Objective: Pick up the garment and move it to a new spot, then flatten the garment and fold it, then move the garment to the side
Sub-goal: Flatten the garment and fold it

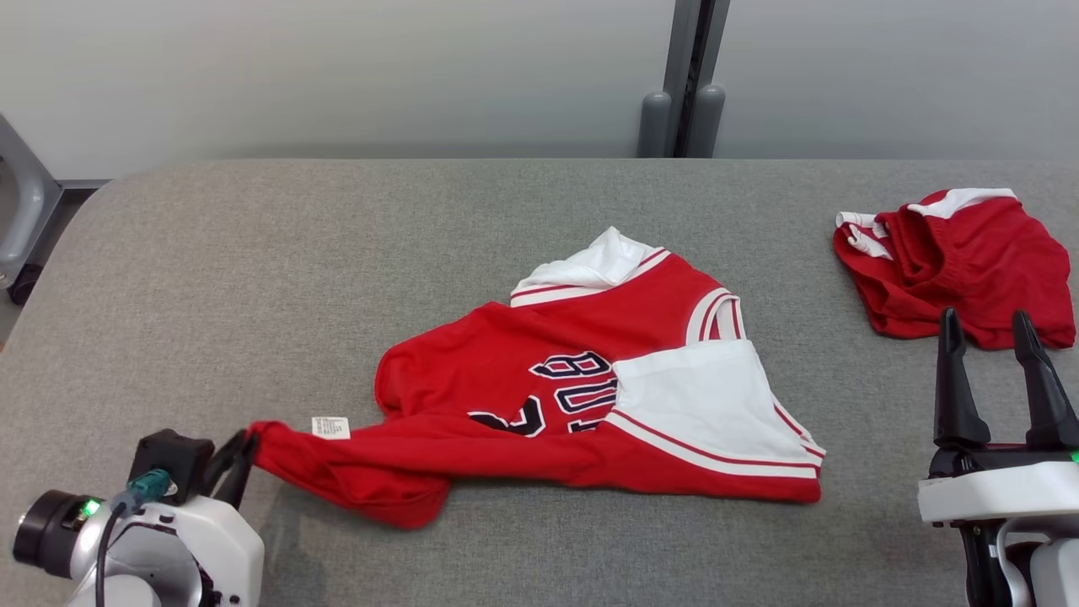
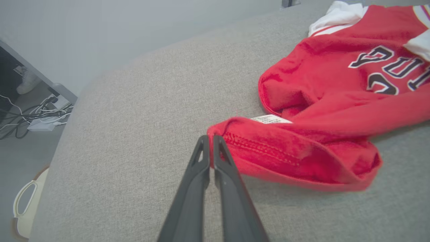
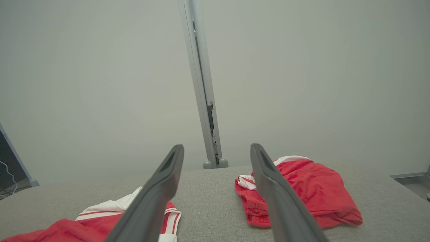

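Observation:
The garment [image 1: 590, 396] is a red jersey with white trim and dark lettering, lying rumpled across the middle of the grey table [image 1: 253, 278]. Its left hem is stretched out toward my left gripper [image 1: 244, 451], which is shut on that hem at the lower left. In the left wrist view the garment [image 2: 336, 101] reaches down to the left gripper [image 2: 210, 138], whose closed fingers pinch the stitched hem beside a white label [image 2: 270, 119]. My right gripper [image 1: 988, 324] stands open at the lower right with nothing between its fingers. The right wrist view shows the right gripper [image 3: 216, 148] open above the table.
A second red garment [image 1: 957, 265], bunched, lies at the table's far right, just beyond my right gripper; it appears as the red bundle [image 3: 302, 191] in the right wrist view. A grey post [image 1: 687, 80] rises behind the table. Cables [image 2: 33, 116] lie on the floor off the left edge.

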Available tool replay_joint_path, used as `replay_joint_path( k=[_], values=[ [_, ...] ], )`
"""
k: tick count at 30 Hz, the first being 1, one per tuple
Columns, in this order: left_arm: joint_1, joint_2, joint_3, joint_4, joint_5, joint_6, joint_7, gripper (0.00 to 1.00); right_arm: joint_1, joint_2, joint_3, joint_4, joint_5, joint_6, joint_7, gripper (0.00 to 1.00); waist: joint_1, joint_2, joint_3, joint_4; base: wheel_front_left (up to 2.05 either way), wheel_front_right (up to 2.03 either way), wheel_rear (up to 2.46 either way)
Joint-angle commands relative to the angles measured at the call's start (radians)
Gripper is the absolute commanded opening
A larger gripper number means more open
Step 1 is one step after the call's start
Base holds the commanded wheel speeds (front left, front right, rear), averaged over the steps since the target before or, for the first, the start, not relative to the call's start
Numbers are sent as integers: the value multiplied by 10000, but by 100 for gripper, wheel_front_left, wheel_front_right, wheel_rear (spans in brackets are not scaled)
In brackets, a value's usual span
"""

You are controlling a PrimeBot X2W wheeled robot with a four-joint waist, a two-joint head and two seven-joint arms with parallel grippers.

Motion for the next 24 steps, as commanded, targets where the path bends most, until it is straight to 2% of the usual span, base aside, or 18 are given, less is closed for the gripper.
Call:
replay_joint_path(
  k=[1,5,12,13,15,16,17,18,19,20,24],
  values=[
    [-218,20,153,0,117,188,-189,0,71,-67,-15,-6,-23,4,-46,100,0,0,-5,-11,0,0,0],
    [-104,34,169,-74,240,409,-377,0,74,-46,-3,14,-37,4,-46,100,0,0,-25,-43,0,0,0],
    [190,-115,-132,-13,-15,147,6,0,55,-6,-19,102,-28,4,-46,100,0,0,-19,-95,0,0,0],
    [237,-144,-197,45,-43,138,107,2,50,-3,-23,116,-29,4,-46,100,0,0,-18,-98,0,0,0],
    [268,-219,-305,195,-142,87,317,17,35,8,-22,162,-31,4,-46,100,0,0,-26,-102,0,0,0],
    [255,-246,-358,281,-164,63,441,29,28,11,-19,183,-29,4,-46,100,0,0,-32,-101,0,0,0],
    [255,-246,-358,281,-164,63,441,29,28,11,-19,183,-29,4,-46,100,0,0,-32,-101,0,0,0],
    [226,-266,-385,334,-185,62,509,43,22,16,-21,188,-34,4,-46,100,0,0,-38,-96,0,0,0],
    [198,-281,-382,367,-190,81,508,67,18,19,-24,191,-41,4,-46,100,0,0,-45,-91,0,0,0],
    [174,-280,-365,401,-193,120,491,100,16,19,-39,195,-49,4,-46,100,0,0,-53,-81,0,0,0],
    [261,-88,-119,220,-279,411,420,100,72,31,-91,213,-83,4,-46,100,0,0,-112,-34,0,0,0]
  ],
)
